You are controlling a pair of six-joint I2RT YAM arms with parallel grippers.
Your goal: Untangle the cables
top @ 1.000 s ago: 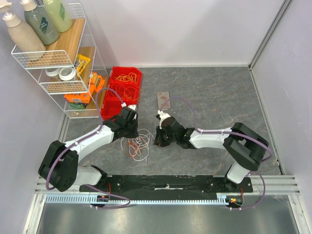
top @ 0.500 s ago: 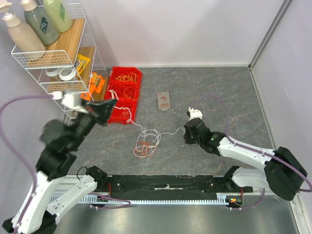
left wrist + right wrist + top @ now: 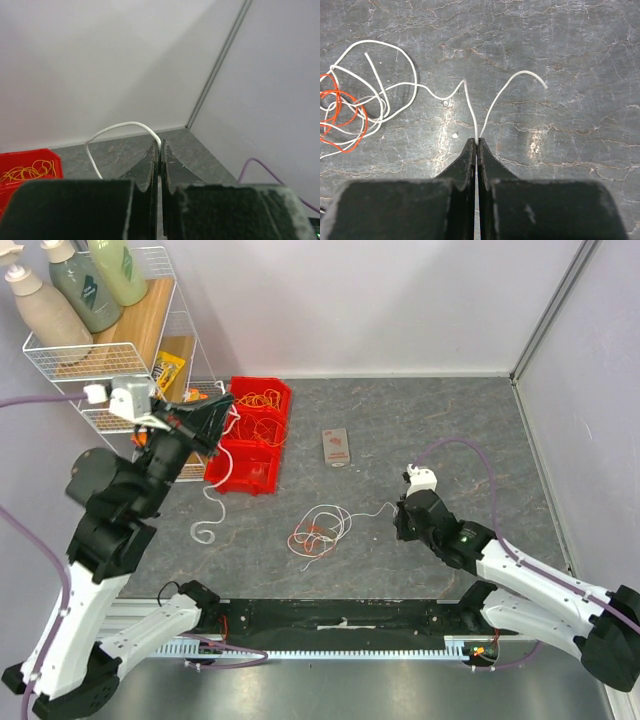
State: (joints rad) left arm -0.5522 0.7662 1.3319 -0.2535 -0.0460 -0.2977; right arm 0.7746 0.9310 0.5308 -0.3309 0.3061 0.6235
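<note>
Your left gripper [image 3: 159,149] is clamping a white cable [image 3: 125,124] dangling at nine o'clock of the tangle [image 3: 318,530], right gripper [image 3: 476,142] is pinching its strand [image 3: 470,107] at three o'clock.

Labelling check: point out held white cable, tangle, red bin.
white cable [image 3: 122,123], left wrist, top of its arc.
cable tangle [image 3: 318,528], top external, centre of coils.
red bin [image 3: 255,470], top external, bare near compartment.
</note>
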